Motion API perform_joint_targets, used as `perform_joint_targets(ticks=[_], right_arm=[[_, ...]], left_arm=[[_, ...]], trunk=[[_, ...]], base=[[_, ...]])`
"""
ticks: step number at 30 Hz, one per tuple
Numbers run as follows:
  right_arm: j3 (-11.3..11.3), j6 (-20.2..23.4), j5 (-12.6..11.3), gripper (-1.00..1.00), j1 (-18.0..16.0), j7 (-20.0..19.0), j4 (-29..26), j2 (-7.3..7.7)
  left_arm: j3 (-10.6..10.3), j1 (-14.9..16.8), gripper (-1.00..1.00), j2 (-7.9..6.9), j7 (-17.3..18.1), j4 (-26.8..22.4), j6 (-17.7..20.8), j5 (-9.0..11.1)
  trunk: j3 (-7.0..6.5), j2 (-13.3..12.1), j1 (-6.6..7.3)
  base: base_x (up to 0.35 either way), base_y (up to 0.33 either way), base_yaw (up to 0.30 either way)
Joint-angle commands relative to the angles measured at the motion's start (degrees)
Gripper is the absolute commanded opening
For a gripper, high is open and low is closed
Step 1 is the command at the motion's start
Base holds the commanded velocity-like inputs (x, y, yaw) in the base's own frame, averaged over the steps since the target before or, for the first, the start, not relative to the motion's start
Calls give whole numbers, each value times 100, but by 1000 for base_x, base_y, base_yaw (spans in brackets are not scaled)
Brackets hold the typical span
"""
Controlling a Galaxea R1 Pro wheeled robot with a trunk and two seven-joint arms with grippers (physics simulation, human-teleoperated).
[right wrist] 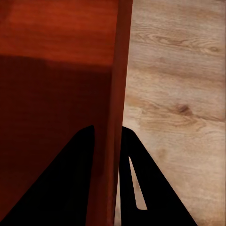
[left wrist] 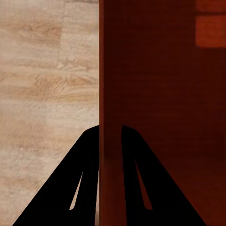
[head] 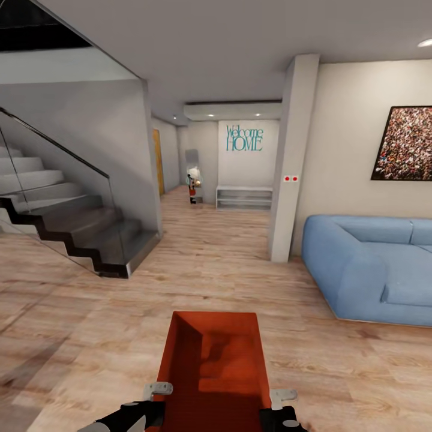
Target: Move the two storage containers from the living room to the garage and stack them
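One orange-red open-top storage container [head: 213,354] hangs low in front of me over the light wood plank floor [head: 120,312] of the living room. My left gripper [head: 161,390] is shut on its left wall, and my right gripper [head: 282,396] is shut on its right wall. In the left wrist view the dark fingers [left wrist: 84,179] of the left gripper [left wrist: 110,129] straddle the container's wall [left wrist: 165,94]. In the right wrist view the right gripper [right wrist: 107,128] pinches the other wall [right wrist: 115,94] the same way. The garage is out of view.
A staircase with a glass railing [head: 72,222] rises on the left. A white pillar [head: 291,162] and a blue sofa [head: 372,270] stand on the right. Between them a hallway runs ahead to a low white shelf [head: 245,197] and a wooden door [head: 157,162].
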State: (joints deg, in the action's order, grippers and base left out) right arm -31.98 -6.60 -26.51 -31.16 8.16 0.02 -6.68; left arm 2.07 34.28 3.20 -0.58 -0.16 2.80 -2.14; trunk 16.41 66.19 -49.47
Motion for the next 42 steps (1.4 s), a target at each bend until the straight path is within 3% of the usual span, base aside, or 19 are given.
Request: perform_joint_targets(ticks=[1, 42], right_arm=[[-74, -34, -125, -100, -4, 45, 24, 61], [-81, -34, -124, -100, -4, 37, 24, 61]], left_arm=[[-29, 7, -100, 5, -38, -10, 19, -50], [-22, 7, -100, -4, -42, -10, 19, -49]], trunk=[[7, 4, -4], [7, 4, -4]], base=[[323, 0, 0], [324, 0, 0]])
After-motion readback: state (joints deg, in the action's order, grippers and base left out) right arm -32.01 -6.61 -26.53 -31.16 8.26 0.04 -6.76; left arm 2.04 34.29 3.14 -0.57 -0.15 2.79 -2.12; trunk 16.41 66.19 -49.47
